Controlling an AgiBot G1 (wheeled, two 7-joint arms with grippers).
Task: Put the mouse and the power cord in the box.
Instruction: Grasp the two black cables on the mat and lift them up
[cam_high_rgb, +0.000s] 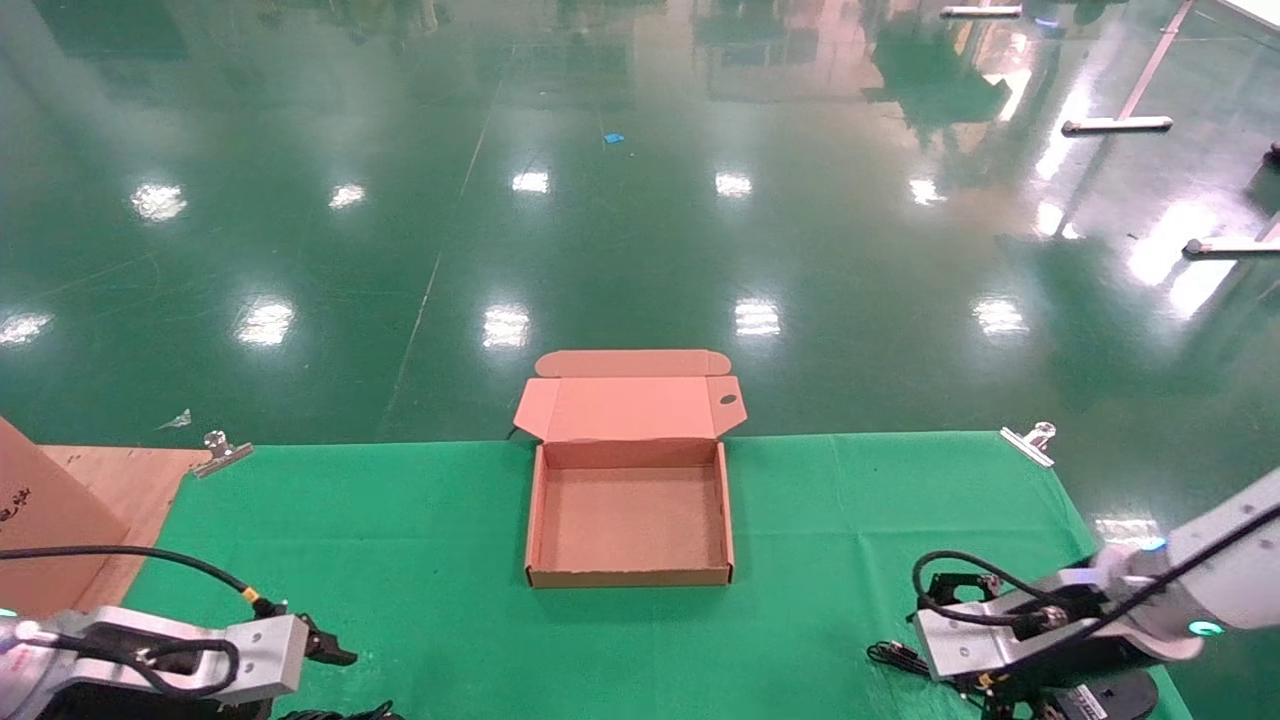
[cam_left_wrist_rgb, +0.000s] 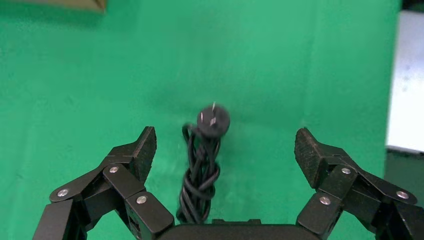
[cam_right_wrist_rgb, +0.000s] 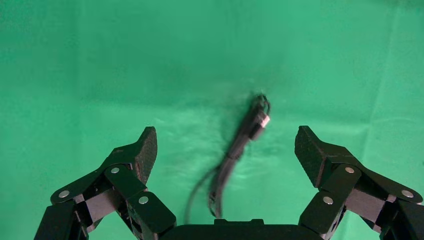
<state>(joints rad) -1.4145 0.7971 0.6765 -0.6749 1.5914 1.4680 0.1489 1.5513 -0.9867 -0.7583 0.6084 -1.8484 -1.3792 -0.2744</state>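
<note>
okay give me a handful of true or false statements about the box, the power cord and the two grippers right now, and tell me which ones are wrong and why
1. The box lies open with nothing inside. True.
2. The left gripper is shut on the power cord. False: its fingers are spread wide, with the cord lying on the green cloth between them, untouched.
3. The power cord's round plug end points away from the left gripper. True.
4. The right gripper is shut. False: it is open, above a thin black cable on the cloth.
5. The power cord is already in the box. False: it is still on the cloth, under the left gripper.
</note>
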